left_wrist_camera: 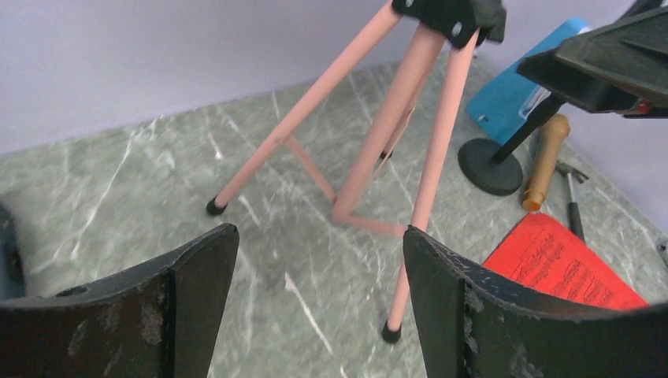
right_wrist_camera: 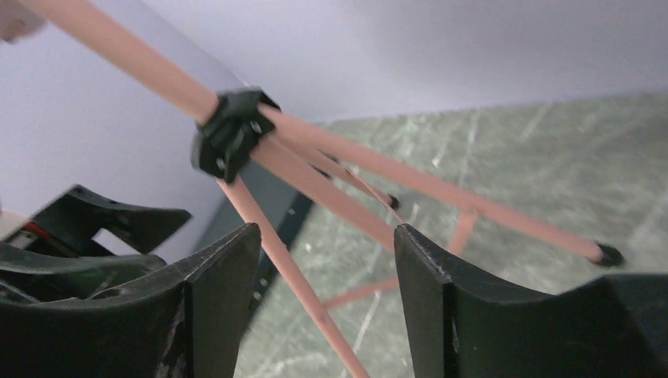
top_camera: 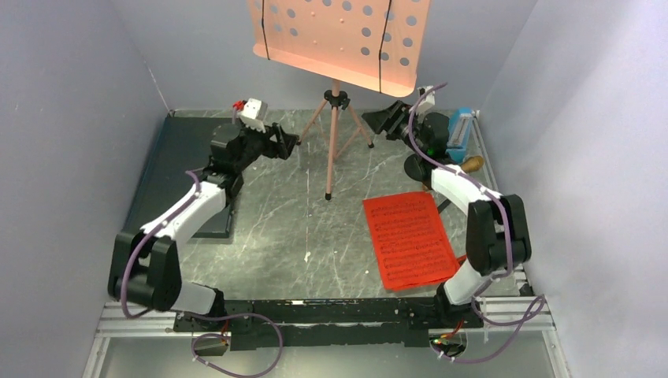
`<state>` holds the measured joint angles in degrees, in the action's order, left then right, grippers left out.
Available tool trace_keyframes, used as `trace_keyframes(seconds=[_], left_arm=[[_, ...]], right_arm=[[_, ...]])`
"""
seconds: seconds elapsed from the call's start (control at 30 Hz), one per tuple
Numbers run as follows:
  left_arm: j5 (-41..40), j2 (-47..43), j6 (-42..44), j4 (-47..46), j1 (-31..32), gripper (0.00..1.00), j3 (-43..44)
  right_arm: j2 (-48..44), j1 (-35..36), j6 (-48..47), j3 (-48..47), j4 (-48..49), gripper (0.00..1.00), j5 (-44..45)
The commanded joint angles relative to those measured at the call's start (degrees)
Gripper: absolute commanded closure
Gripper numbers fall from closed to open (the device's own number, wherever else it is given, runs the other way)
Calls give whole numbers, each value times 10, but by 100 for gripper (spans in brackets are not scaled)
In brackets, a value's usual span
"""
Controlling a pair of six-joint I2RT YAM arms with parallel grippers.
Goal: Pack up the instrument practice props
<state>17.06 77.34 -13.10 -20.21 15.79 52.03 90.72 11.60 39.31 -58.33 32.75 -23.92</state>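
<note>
Currently you are holding both arms toward the pink music stand (top_camera: 335, 143), which is standing upright on its three legs at the far middle of the table (top_camera: 299, 236). Its perforated desk (top_camera: 339, 35) is sitting high above the grippers.

You are keeping the left gripper (top_camera: 290, 144) just left of the tripod with its jaws spread wide and nothing between them. In the left wrist view the legs are showing beyond the gap, apart from the fingers (left_wrist_camera: 197, 268).

You are pointing the right gripper (top_camera: 384, 122) at the stand from the far right, jaws also spread. In the right wrist view one pink leg is running down through the gap below the black collar (right_wrist_camera: 230, 134). Whether it is touching a finger, you cannot tell from here.

The red sheet-music pages (top_camera: 411, 239) are lying flat on the near right of the table. The blue metronome (top_camera: 461, 132) is standing at the far right, with the gold microphone (top_camera: 473, 164) just nearer and its black round base (left_wrist_camera: 490, 165) beside it. A flat dark case (top_camera: 177, 150) is lying along the left side under the left arm.
</note>
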Motion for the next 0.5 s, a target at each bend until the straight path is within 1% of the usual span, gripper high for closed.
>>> trace_keyframes(seconds=[0.0,0.17,0.27,0.47], left_arm=[[41,61,-19,-102,19,19,74],[63,132,-6,-109,44,21,140],[70,162,-7,-110,55,22,166],[76,201,4,-84,71,24,212]], right_arm=[[55,9,88,-71,149,35,-37],[120,16,114,-120,201,41,-65],[157,17,139,-148,239,48,-88],[186,21,145,-176,261,58,-114]])
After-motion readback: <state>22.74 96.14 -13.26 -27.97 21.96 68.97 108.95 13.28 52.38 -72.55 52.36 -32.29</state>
